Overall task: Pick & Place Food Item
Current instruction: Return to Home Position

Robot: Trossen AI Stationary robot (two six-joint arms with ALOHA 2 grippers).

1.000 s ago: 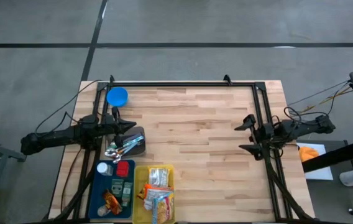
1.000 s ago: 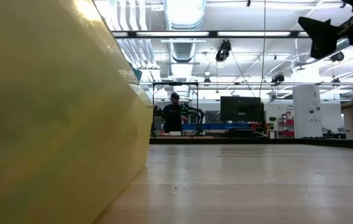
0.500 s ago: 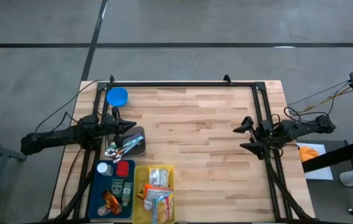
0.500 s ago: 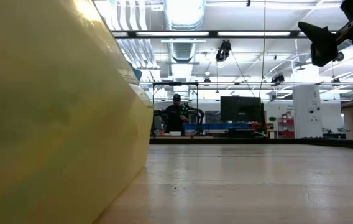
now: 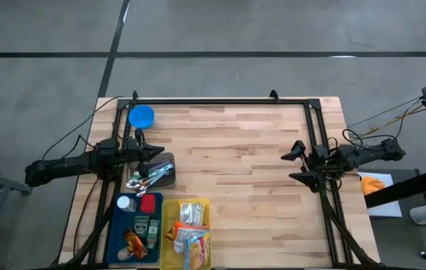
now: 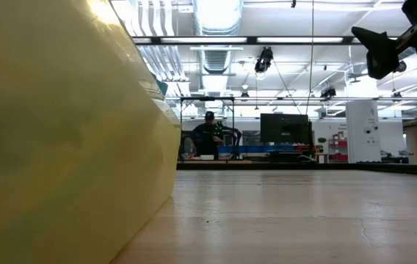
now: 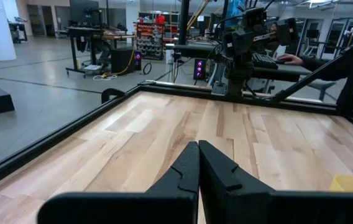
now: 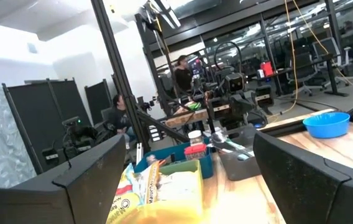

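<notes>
From above, food [image 5: 187, 234] fills the blue bin [image 5: 114, 227] and yellow bin [image 5: 166, 211], spoons [image 5: 144, 178] the gray bin [image 5: 170, 178], so the left gripper [image 5: 153, 152] and right gripper [image 5: 295, 163] rest parked at either side. Low, the yellow bin's wall [image 6: 62, 147] looms. The wrist views show the left gripper [image 7: 198, 163] pressed together and the right gripper [image 8: 192, 177] spread, both empty.

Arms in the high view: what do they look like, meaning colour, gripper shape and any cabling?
The left arm and right arm are both dark, slim and jointed. The left gripper has two black wedge-shaped fingers that taper to narrow tips. The right gripper has the same dark two-finger build. Thin cables trail away beside the right arm. No markings are legible.
</notes>
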